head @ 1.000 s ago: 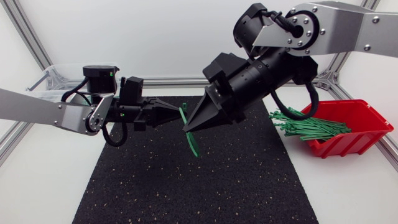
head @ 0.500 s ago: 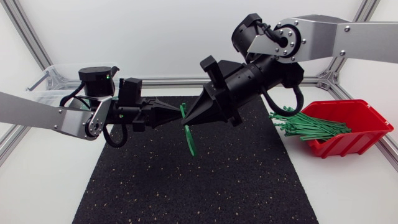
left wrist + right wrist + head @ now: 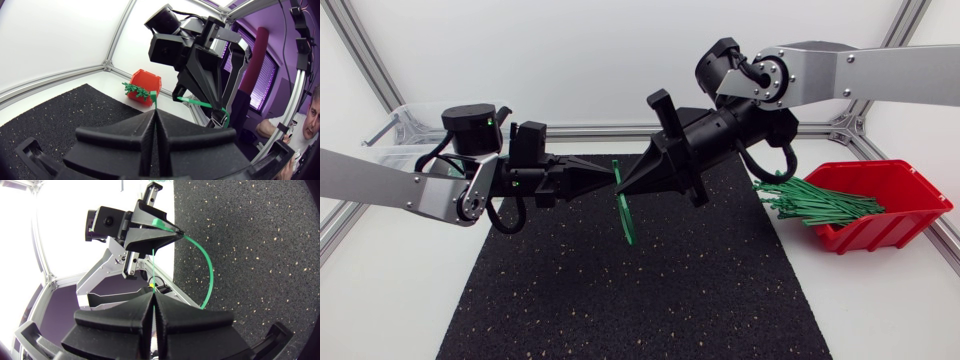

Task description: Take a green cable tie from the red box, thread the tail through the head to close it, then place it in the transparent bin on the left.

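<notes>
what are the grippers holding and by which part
One green tie, shared: the left gripper pinches it near one end, the right gripper near the other, the middle bowed between. Which end is the head cannot be told.

Right jaws slightly higher, more level; cable tie (image 3: 625, 215) straighter

Legible markings: none. No text, label, number or sign can be read on the red box (image 3: 885, 228), the green cable tie (image 3: 625, 215), the transparent bin (image 3: 392, 125) or the black mat (image 3: 620, 300).
</notes>
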Controlling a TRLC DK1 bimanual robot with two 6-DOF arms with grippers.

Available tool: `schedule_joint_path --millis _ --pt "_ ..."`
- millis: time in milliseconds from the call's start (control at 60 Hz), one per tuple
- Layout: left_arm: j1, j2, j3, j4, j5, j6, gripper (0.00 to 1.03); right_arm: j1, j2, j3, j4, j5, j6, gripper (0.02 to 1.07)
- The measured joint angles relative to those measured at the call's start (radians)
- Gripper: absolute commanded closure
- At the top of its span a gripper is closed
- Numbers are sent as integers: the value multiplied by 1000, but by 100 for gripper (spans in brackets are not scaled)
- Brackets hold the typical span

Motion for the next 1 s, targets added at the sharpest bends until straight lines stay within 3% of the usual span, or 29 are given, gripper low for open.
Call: schedule_joint_path --millis 383,767,850,1000 --pt "0 0 -6 24 -4 -8 100 2 16 0 61 -20 29 101" --pt "-1 -2 -25 45 -29 -8 100 8 -34 -92 354 243 -32 101" --pt "-1 -4 -25 47 -29 -8 100 0 -57 -115 393 242 -43 101" --pt "-1 -5 -26 56 -29 -8 100 -30 -88 -145 409 136 -1 101"
